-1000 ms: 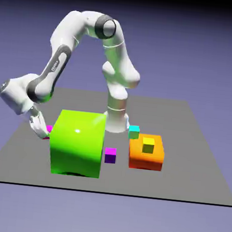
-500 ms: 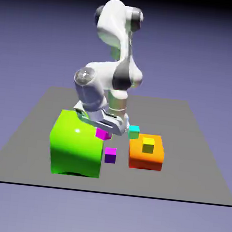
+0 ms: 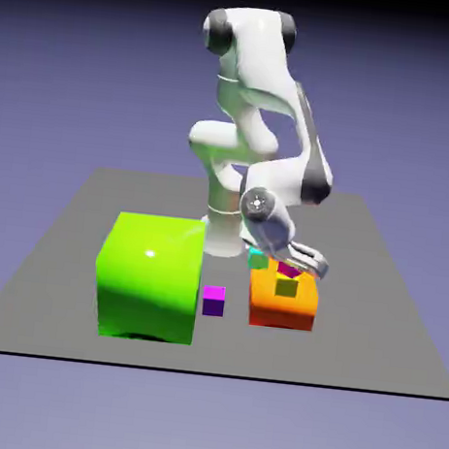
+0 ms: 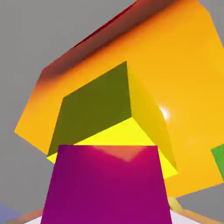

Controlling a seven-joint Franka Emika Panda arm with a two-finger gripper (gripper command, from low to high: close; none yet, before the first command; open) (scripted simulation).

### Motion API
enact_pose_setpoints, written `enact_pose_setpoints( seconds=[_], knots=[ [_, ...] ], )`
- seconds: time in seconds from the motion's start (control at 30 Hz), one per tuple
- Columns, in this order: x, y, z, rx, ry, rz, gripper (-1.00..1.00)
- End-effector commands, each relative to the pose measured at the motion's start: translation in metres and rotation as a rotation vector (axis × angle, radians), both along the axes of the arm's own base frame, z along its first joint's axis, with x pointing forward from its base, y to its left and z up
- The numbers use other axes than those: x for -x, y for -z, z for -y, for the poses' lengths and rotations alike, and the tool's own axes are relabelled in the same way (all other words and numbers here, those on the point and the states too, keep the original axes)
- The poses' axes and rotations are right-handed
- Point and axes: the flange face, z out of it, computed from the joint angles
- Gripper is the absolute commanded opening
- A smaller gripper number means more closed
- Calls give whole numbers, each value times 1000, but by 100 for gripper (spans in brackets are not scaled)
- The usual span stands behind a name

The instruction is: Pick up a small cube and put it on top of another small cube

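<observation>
My gripper (image 3: 293,267) is shut on the small pinkish-magenta cube (image 3: 289,271), which hangs just above the olive-yellow small cube (image 3: 286,289). The yellow cube rests on top of the orange block (image 3: 282,311). In the hand view the magenta cube (image 4: 107,183) fills the bottom middle and hides my finger tips. The yellow cube (image 4: 109,111) lies right beyond it on the orange block (image 4: 183,65). I cannot tell whether the two cubes touch.
A big green block (image 3: 150,277) stands to the exterior view's left. A violet-magenta small cube (image 3: 214,300) sits between it and the orange block. A cyan small cube (image 3: 257,260) lies behind the orange block's left corner, close to my hand.
The arm swung from the green block's left side, lifted the magenta cube over the green block, and now holds it above the yellow cube on the orange block.
</observation>
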Motion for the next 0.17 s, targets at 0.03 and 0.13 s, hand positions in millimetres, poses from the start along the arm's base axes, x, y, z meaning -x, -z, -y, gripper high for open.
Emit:
enact_pose_setpoints(
  seconds=[0.03,0.13],
  knots=[
    [-15,-28,9,-2,0,0,100],
    [-27,-58,19,0,0,0,100]
  ],
)
